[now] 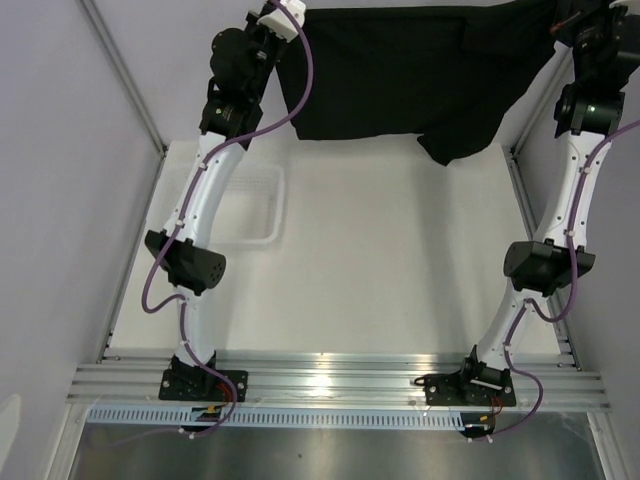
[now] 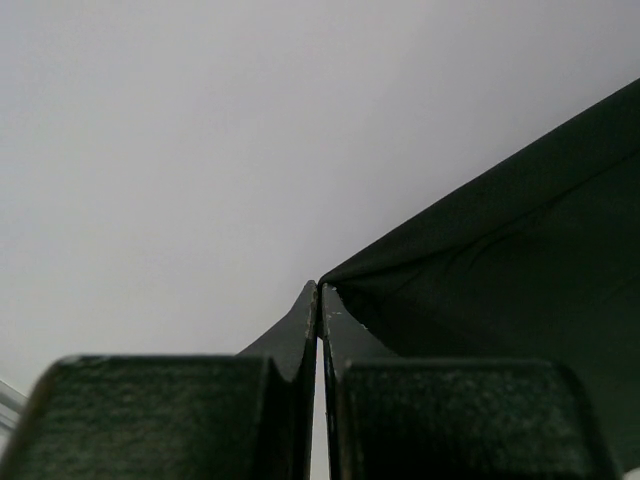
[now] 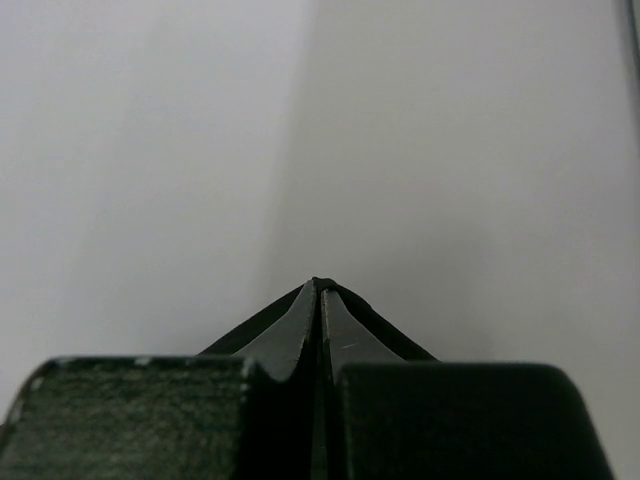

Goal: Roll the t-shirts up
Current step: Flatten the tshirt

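Observation:
The black t-shirt (image 1: 400, 70) hangs spread out above the far end of the white table (image 1: 400, 270), held up between my two grippers. My left gripper (image 1: 285, 15) is shut on its left upper corner, and my right gripper (image 1: 562, 25) is shut on its right upper edge. In the left wrist view the gripper (image 2: 320, 288) has its jaws pressed together, with the t-shirt (image 2: 500, 260) stretching away to the right from the tips. The right wrist view shows that gripper (image 3: 318, 285) shut too, with a thin fold of the t-shirt (image 3: 381, 331) pinched at the tips. The shirt's lower hem droops at the right.
A white mesh basket (image 1: 250, 205) sits on the left side of the table, partly under the left arm. Metal frame posts (image 1: 125, 75) and grey walls bound both sides. The arm bases are bolted to the aluminium rail (image 1: 330, 380) at the near edge.

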